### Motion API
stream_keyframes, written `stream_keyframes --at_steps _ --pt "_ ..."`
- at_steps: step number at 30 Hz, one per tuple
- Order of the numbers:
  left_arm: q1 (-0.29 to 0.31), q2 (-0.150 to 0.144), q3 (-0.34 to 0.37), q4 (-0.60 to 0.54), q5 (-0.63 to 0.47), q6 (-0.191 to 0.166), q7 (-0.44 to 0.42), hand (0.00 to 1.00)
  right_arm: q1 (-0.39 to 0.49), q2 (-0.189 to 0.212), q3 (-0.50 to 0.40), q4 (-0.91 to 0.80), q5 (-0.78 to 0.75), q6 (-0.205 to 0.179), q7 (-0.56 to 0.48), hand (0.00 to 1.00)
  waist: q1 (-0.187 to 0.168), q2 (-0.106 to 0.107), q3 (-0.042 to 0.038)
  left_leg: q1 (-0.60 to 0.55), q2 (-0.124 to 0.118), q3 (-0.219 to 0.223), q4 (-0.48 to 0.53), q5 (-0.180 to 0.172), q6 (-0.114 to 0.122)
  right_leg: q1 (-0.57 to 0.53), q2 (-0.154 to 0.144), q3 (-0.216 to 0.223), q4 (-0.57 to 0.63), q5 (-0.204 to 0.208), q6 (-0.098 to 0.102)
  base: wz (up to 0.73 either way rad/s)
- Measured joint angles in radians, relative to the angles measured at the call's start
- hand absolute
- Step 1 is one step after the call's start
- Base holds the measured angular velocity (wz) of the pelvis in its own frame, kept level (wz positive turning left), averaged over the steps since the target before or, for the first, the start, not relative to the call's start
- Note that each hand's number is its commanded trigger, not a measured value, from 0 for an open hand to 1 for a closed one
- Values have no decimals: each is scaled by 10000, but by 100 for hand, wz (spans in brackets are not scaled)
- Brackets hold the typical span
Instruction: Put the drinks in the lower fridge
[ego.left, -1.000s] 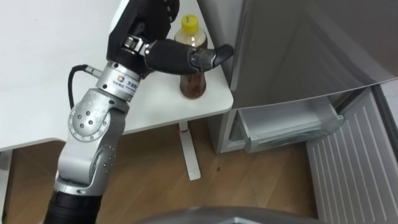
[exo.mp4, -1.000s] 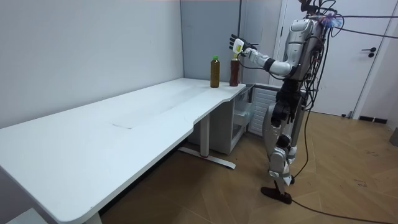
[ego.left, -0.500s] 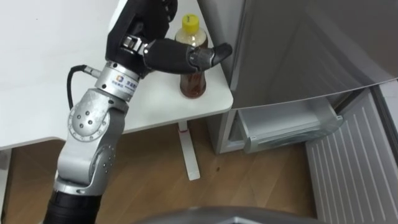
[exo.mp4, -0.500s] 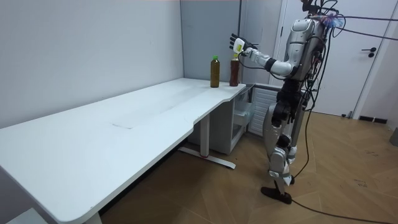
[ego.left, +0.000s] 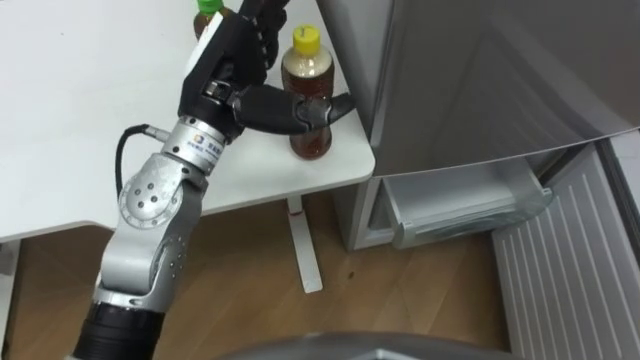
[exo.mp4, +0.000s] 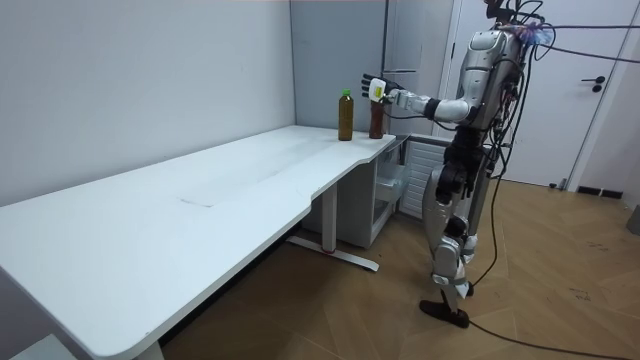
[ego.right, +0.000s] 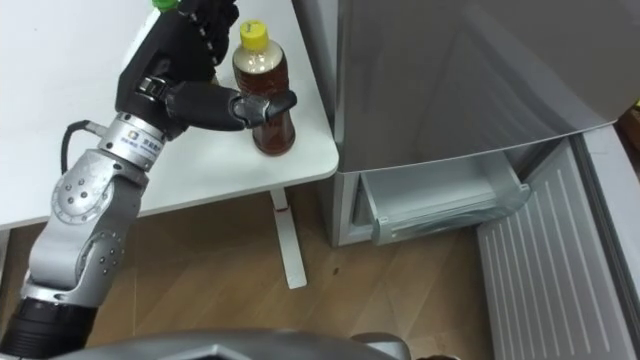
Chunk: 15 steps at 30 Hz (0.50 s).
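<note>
White table (ego.left: 60, 120) takes up the 9 to 12 o'clock part of the eye view. Both drinks stand upright on its corner next to the fridge.

Green-capped bottle (exo.mp4: 346, 116) is at about 10 o'clock from the other drink, close by but apart from it. Nothing touches it.

Left arm comes in from 7 o'clock. Left hand (ego.left: 232, 62) is open beside the yellow-capped bottle (ego.left: 302, 75): thumb curled across the front of the body just below the shoulder, thumb tip reaching the 3 o'clock side, fingers held out on the far 10 o'clock side. So the hand is not closed on that bottle. The bottle's base sits on the tabletop, near the table edge, and it holds brown liquid.

Grey fridge (ego.left: 450, 80) is at 3 o'clock from the bottle, just beside the table corner. Its lower compartment is open at about 4 o'clock from the bottle, below table height, with a pale shelf (ego.left: 460, 205) showing inside. A ribbed white panel (ego.left: 570, 270) runs toward 5 o'clock beside it.

Room view: the robot stands upright on the wooden floor at the table's end, in front of the fridge, with its left arm stretched out level to the two bottles.
</note>
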Motion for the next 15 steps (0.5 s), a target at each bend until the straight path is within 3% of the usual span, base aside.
stream_keyframes --at_steps 15 --pt "8 70 -15 94 0 -25 405 0 -2 0 2 -3 5 -89 -101 0 7 -23 17 -1 -3 -23 49 1 -2 17 -1 16 -12 0 0 0"
